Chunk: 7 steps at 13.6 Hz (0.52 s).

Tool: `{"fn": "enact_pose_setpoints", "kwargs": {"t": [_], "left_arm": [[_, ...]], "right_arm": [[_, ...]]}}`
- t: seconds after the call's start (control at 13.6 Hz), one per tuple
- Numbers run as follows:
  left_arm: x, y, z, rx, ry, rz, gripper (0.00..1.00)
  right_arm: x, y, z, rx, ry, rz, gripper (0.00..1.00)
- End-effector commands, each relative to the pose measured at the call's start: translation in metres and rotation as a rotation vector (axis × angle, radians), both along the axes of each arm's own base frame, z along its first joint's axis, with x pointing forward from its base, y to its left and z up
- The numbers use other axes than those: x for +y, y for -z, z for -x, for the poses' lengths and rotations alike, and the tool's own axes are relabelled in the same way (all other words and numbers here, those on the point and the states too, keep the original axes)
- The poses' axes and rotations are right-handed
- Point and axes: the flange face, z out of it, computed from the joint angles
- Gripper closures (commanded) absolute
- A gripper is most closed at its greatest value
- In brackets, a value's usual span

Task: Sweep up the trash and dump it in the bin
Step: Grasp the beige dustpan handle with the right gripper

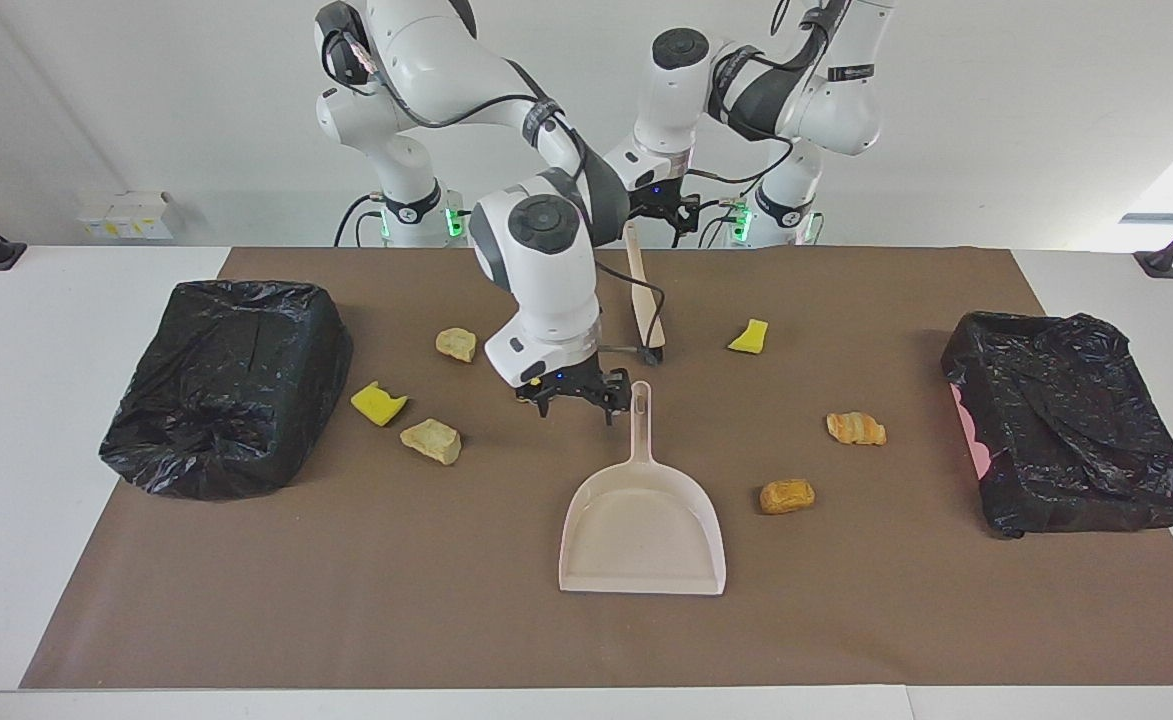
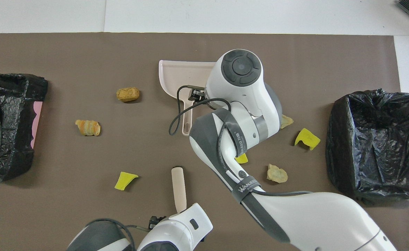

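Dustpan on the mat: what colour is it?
Pale beige dustpan, one plain colour from handle to tray; clearest in the facing view.
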Motion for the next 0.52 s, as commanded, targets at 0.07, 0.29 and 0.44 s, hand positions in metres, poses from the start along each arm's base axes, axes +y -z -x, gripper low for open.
{"fn": "enact_pose_setpoints", "kwargs": {"t": [0.07, 0.29, 0.44], "left_arm": [[-0.002, 0.043, 0.040, 0.000, 0.000, 0.002, 0.00], [-0.002, 0.060, 0.041, 0.011, -0.018, -0.016, 0.00], [-0.002, 0.068, 0.041, 0.020, -0.018, -0.030, 0.00]], "right_arm": [[0.042, 0.036, 0.005, -0.005, 0.042, -0.015, 0.00], [0.048, 0.047, 0.010, 0.006, 0.033, -0.006, 0.00], [0.052, 0.052, 0.012, -0.001, 0.018, 0.005, 0.00]]}}
